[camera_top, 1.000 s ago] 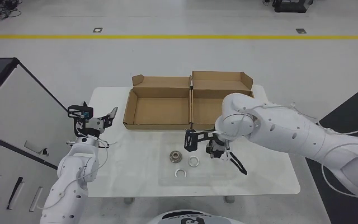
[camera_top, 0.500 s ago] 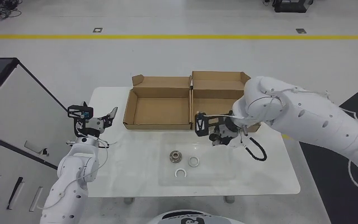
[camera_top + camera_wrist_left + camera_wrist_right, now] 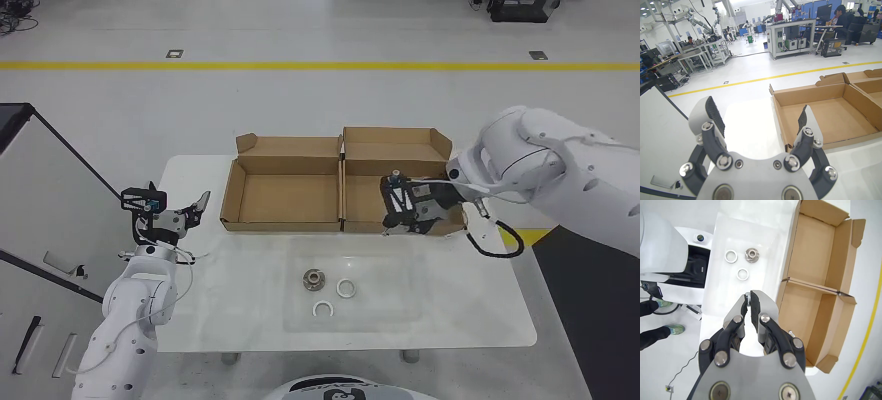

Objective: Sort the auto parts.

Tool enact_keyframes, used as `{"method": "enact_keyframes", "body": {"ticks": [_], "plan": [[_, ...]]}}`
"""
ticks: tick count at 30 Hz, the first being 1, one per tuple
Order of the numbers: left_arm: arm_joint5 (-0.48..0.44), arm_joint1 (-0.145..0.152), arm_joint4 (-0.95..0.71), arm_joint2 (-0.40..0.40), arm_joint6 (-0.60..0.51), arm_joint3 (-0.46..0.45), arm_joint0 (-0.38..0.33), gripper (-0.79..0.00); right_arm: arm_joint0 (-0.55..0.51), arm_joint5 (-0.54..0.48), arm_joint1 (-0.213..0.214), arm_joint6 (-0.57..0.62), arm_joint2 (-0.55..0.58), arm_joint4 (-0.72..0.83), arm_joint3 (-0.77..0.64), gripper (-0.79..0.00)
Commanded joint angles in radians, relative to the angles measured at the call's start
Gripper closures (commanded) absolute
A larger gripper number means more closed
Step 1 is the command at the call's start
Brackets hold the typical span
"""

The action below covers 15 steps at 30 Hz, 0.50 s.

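Observation:
My right gripper (image 3: pixel 748 294) is shut on a small threaded bolt (image 3: pixel 748 300) and hangs above the front edge of the right cardboard box (image 3: pixel 393 150), where the top view places it (image 3: pixel 392 205). A second bolt (image 3: pixel 791 333) lies inside that box (image 3: pixel 800 313). On the white table (image 3: pixel 230 310) sit a metal flange hub (image 3: pixel 315 279) and two silver rings (image 3: pixel 346 288) (image 3: pixel 322 309). The left cardboard box (image 3: pixel 283 198) holds nothing. My left gripper (image 3: pixel 759 106) stands open and holds nothing at the table's left edge (image 3: pixel 195 208).
The two open boxes stand side by side along the table's far half, flaps up. A slanted white panel (image 3: pixel 60 190) stands off the table's left side. The hub (image 3: pixel 752 255) and the rings (image 3: pixel 731 256) (image 3: pixel 742 274) lie near the front middle.
My right arm has swung from the table's middle, near the hub and rings, back and right to the right box with the bolt in its grip. The left arm has stayed still.

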Motion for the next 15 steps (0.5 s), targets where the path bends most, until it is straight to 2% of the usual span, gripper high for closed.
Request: {"method": "enact_keyframes", "body": {"ticks": [1,10,15], "plan": [[0.0,0.0,0.0,0.0,0.0,0.0,0.0,-0.785,0.01,-0.017,-0.004,-0.017,0.0,0.004,-0.007,0.0],[0.0,0.0,0.0,0.0,0.0,0.0,0.0,-0.785,0.073,-0.017,-0.043,-0.023,0.003,0.121,-0.029,0.0],[0.0,0.0,0.0,0.0,0.0,0.0,0.0,-0.785,0.088,-0.017,-0.062,-0.073,0.023,0.148,-0.026,0.0]]}}
